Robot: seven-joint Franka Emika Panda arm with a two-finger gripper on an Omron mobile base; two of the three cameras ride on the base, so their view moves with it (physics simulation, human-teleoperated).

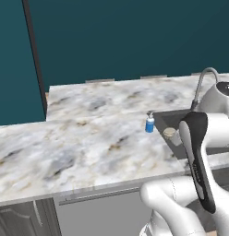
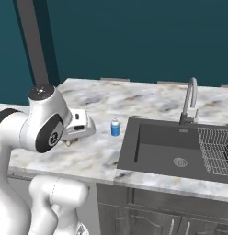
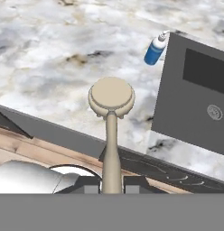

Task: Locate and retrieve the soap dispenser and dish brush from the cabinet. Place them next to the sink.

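Over the marbled tabletop (image 3: 50, 49), left of the sink (image 3: 195, 97), the fingers (image 3: 111, 186) grip the dish brush (image 3: 111, 97) by its handle; lower it flat near the soap dispenser (image 3: 154, 50), clear of the sink's rim, before opening
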